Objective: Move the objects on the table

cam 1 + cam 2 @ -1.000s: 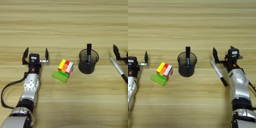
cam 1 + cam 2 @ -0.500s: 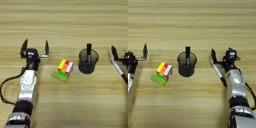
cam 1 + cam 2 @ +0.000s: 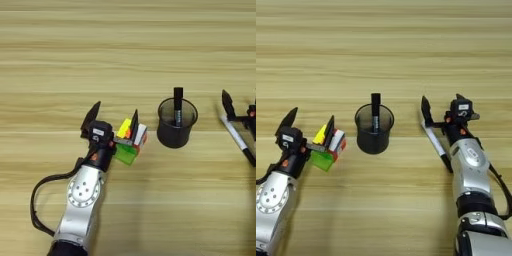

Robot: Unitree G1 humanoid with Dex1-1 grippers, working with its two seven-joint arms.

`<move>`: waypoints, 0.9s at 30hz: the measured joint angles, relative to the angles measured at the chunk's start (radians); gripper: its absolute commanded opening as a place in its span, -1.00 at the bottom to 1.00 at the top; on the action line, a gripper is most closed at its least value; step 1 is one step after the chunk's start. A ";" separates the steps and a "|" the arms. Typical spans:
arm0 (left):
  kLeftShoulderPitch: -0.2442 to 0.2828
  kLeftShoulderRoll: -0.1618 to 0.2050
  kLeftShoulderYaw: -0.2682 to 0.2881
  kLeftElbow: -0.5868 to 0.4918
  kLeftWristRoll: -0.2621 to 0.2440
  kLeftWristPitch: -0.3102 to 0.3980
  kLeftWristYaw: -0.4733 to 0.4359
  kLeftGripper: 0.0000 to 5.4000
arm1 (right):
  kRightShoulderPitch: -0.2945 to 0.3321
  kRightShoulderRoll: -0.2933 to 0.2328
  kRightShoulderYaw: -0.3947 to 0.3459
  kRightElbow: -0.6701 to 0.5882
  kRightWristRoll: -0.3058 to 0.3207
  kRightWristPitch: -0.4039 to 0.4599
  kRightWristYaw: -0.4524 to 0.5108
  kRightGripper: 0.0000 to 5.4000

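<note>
The left gripper [image 3: 113, 119], fingers spread, sits beside the puzzle cube [image 3: 131, 134] on the green block [image 3: 124, 153], seemingly to grasp; the right gripper [image 3: 442, 109] is beside the pen [image 3: 436, 146], open.

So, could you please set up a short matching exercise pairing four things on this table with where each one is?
Things:
1. puzzle cube
2. black marker
3. white pen
4. green block

Places:
A. standing upright in the black mesh cup
B. lying flat beside the right pincer
C. under the cube's near edge
D. just by the right finger of the open left pincer

Pairs: 1-D, 2-A, 3-B, 4-C
</note>
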 measured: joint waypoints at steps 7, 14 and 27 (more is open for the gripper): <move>0.008 -0.014 -0.051 0.000 0.006 0.010 -0.022 1.00 | 0.004 0.001 0.000 0.000 0.000 0.000 -0.001 0.99; 0.015 -0.020 -0.073 0.001 0.012 0.013 -0.022 1.00 | 0.004 0.003 0.000 -0.008 0.000 0.000 -0.001 0.99; 0.012 -0.021 -0.061 0.067 0.021 0.010 -0.020 1.00 | 0.006 0.004 0.000 -0.015 0.000 0.000 -0.001 0.99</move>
